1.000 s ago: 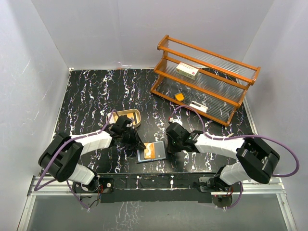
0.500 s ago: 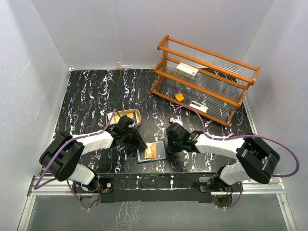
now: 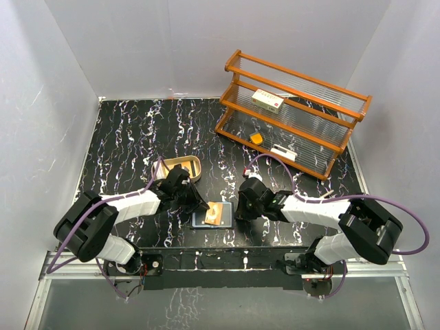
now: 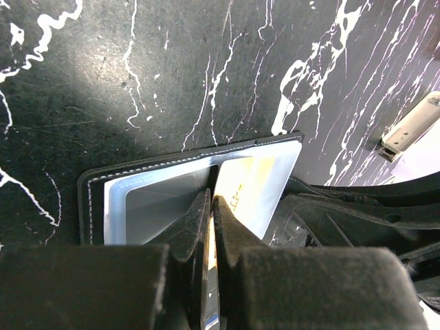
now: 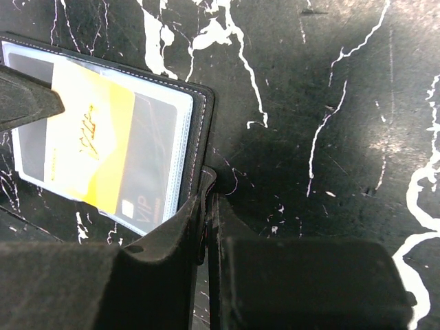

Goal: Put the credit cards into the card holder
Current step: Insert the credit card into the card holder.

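Yellow card (image 5: 82,151), pinched in the closed left hand (image 4: 211,199), is not yet slotted; ahead of the right hand (image 5: 206,189), clamped on the holder (image 5: 204,124) edge, a dark card (image 5: 155,137) is judged seated.

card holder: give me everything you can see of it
The card holder is a black bifold wallet with pale stitching round its rim. It lies open and flat on the marbled table near the front edge, between the two arms. Its inside is pale blue-grey with clear plastic slots. A dark VIP card sits in one slot. A yellow card, held by the shut left gripper, lies slanted across the inside. The right gripper looks shut on the holder's right edge.
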Robot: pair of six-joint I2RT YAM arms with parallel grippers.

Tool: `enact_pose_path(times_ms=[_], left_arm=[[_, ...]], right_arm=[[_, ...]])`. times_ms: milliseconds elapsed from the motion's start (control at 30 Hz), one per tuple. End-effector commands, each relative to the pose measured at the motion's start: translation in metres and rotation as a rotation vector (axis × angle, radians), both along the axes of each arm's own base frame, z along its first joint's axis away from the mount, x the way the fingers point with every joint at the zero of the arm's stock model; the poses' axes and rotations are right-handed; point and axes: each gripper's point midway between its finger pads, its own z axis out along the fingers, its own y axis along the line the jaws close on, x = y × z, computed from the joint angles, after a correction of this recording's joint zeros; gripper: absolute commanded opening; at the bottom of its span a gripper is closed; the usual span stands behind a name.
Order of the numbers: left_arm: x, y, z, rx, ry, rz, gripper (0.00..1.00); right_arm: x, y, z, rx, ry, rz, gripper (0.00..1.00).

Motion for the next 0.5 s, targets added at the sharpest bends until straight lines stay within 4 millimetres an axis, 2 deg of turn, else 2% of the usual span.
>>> enact_pose_path(times_ms=[0,200,333,467], left_arm=[[-0.010,0.008,-0.012,0.055,0.015,0.016,0.00],[-0.014,-0.001,-0.010,0.046,0.008,-0.002,0.01],[-0.013,-0.002,0.001,0.063,-0.015,-0.020,0.22],[-0.008,0.001,0.020,0.073,-0.066,-0.035,0.42]], right_arm=[[-0.023,-0.005,-0.020,-0.014,0.090,0.019,0.05],[-0.021,-0.006,-0.017,-0.006,0.079,-0.003,0.05],[-0.018,-0.009,-0.013,-0.017,0.062,-0.017,0.06],[-0.015,-0.011,-0.005,-0.023,0.037,-0.013,0.17]])
